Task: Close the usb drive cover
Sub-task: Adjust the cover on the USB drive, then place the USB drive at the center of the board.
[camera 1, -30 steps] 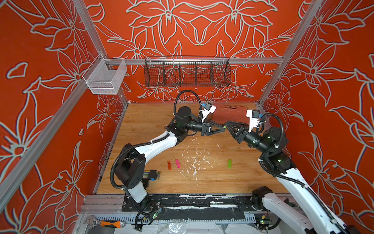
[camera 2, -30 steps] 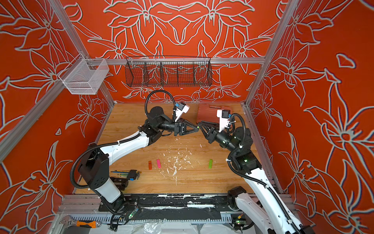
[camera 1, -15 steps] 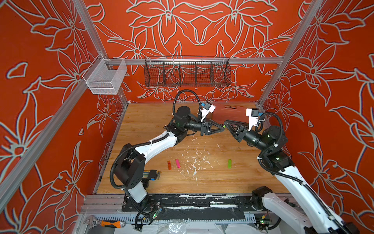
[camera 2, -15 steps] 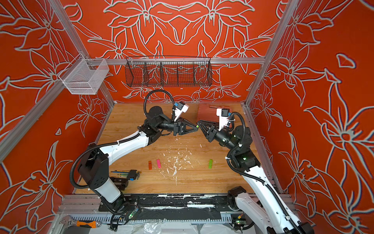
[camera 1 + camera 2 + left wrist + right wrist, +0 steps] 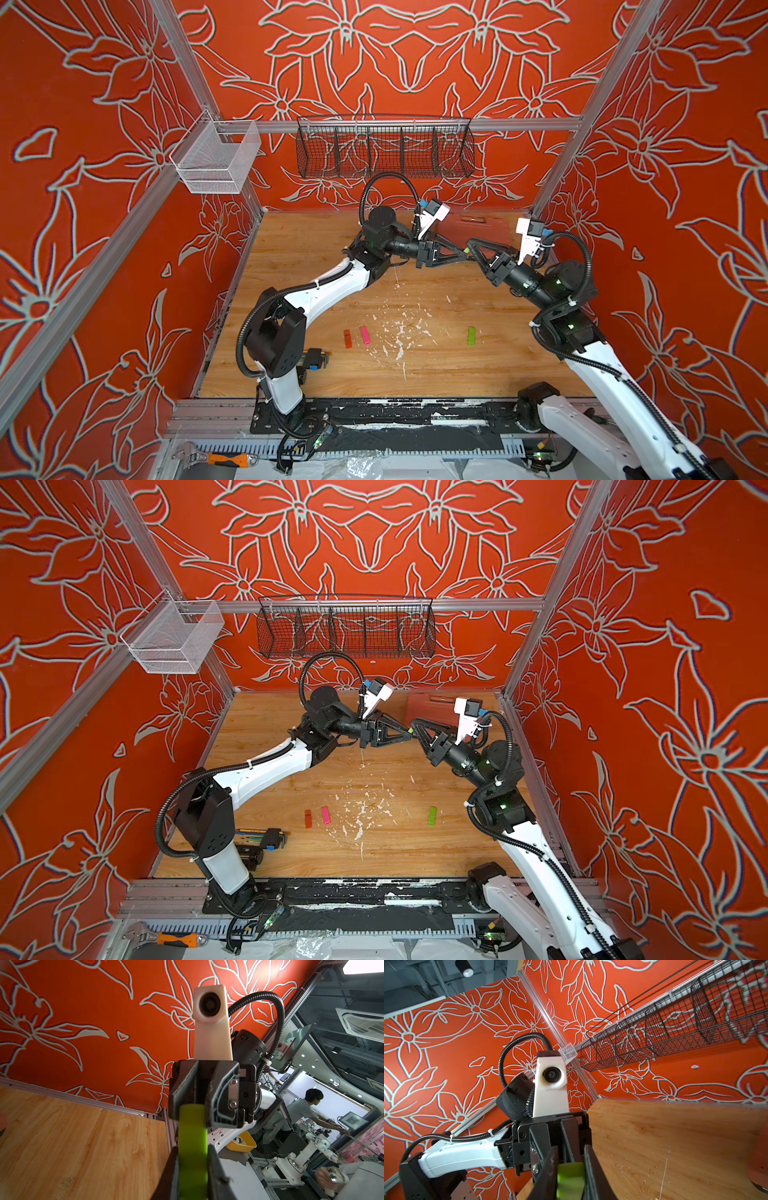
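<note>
What changed: a second ago the two tools had a small gap between their tips. Now both tools have moved a bit right and toward the back, and the tips meet at the green usb drive [image 5: 467, 250].
Left tool: the left tool [image 5: 193, 1169] is squeezed nearly all the way in and holds the drive by one end.
Right tool: its jaws have pulled in a bit. From its own wrist we see a green piece filling the gap between its fingers [image 5: 591, 1169], so we think it grips the other end.
Where the drive is: up in the air between both tools, over the back half of the bench [image 5: 291, 249].
What it means: we think the closing push can start now. We cannot see the cover itself, so we cannot tell if it is shut yet.
Nearest: a wrench [image 5: 216, 459] lies on the front rail.
Front of bench: hex keys [image 5: 316, 358], an orange drive [image 5: 348, 338], a pink drive [image 5: 365, 335] and a spare green drive [image 5: 471, 335] lie well apart from the tools, with white flecks [image 5: 399, 332] between them.
Back of bench: a red box [image 5: 428, 707] sits by the wall.
Room: a black wire basket [image 5: 384, 149] and a white mesh basket [image 5: 214, 164] hang on red flower walls [image 5: 395, 54].
</note>
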`<state>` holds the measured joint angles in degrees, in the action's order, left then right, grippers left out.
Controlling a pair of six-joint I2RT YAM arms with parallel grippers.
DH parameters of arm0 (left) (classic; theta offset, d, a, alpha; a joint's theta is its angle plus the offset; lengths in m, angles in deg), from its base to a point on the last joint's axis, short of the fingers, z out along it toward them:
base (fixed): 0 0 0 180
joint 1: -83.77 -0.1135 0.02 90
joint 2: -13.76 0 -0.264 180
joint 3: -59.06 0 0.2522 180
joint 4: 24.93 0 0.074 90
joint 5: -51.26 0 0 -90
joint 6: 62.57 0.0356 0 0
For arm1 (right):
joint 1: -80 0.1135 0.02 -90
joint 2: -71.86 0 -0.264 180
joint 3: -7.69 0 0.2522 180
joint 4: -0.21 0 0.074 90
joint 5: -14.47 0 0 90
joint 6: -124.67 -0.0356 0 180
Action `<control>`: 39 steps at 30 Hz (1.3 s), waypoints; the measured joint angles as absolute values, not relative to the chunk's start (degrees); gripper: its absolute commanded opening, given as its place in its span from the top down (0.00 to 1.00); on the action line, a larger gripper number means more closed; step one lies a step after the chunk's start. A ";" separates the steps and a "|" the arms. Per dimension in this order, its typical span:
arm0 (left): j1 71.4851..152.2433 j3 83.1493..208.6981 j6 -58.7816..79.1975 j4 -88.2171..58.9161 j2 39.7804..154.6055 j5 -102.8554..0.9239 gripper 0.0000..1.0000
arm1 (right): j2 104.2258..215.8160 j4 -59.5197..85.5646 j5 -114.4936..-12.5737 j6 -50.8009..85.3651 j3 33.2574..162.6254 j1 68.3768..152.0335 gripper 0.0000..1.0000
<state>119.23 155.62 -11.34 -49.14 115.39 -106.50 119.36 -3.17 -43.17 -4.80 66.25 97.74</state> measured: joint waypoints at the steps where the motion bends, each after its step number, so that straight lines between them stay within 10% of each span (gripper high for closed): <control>1: 119.18 156.41 -11.73 -49.71 116.20 -107.01 1.00 | 119.36 -3.26 -43.92 -4.80 66.12 97.78 1.00; 6: 118.66 160.26 -14.44 -52.18 120.09 -109.80 1.00 | 119.36 -2.58 -49.77 -4.29 66.12 99.38 1.00; 9: 118.75 160.24 -13.54 -50.37 120.13 -109.91 1.00 | 118.31 1.88 -51.83 -2.87 67.75 99.93 0.60; 13: 119.56 155.36 -8.69 -43.72 115.98 -103.55 1.00 | 117.55 12.69 -50.19 0.36 70.31 99.47 0.41; 39: 132.01 121.88 -1.70 1.85 103.96 -43.73 0.96 | 109.26 35.71 -60.31 8.95 62.05 95.79 0.35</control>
